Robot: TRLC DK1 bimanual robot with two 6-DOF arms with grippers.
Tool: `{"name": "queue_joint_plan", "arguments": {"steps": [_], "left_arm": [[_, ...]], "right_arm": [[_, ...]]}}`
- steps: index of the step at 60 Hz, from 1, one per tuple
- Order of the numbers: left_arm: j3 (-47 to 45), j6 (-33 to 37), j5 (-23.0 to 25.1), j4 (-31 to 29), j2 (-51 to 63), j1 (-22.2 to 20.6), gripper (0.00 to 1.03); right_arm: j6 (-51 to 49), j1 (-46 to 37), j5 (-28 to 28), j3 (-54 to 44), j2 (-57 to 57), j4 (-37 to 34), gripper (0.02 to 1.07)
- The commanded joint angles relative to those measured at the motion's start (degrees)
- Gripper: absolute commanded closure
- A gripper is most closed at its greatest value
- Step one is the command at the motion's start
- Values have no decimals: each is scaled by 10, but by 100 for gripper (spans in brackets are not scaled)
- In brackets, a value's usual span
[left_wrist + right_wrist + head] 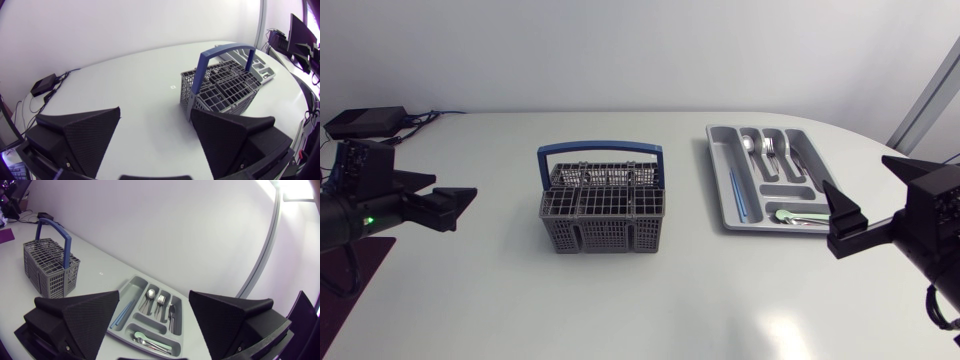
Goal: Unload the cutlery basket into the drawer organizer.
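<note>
The grey cutlery basket with a blue handle stands mid-table; no cutlery shows in it. The grey drawer organizer lies at the back right, holding spoons, forks, knives, a blue stick and a green-handled piece. My left gripper hovers at the left, apart from the basket, open and empty. In the left wrist view the basket is ahead of the open left gripper. My right gripper is high up to the right of the organizer, and the right wrist view shows it open and empty.
A black box with cables sits at the table's back left corner. A dark purple mat lies under my left arm at the table's left edge. Bare white tabletop stretches in front of the basket.
</note>
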Motion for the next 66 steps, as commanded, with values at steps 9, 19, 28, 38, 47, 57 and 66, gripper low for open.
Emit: {"name": "queue_joint_plan", "arguments": {"steps": [9, 19, 28, 38, 47, 57, 66], "left_arm": [[-45, -30, 5, 26, -60, 12, 5], [-58, -39, 3, 29, -91, 23, 5], [-81, -46, 3, 42, -145, 34, 5], [-110, -46, -11, 50, -211, 29, 5], [-138, -62, -33, 56, -251, 14, 5], [-173, -84, -62, 65, -299, -5, 5], [-205, -103, -88, 73, -342, -22, 5]], "right_arm": [[37, -57, -13, -53, -25, 33, 6], [50, -87, -34, -75, -58, 53, 6], [52, -100, -34, -99, -93, 66, 6], [50, -103, -32, -111, -127, 55, 6], [69, -94, -21, -121, -148, 41, 6], [104, -79, -13, -133, -171, 26, 6], [135, -65, -6, -144, -191, 12, 6]]}}
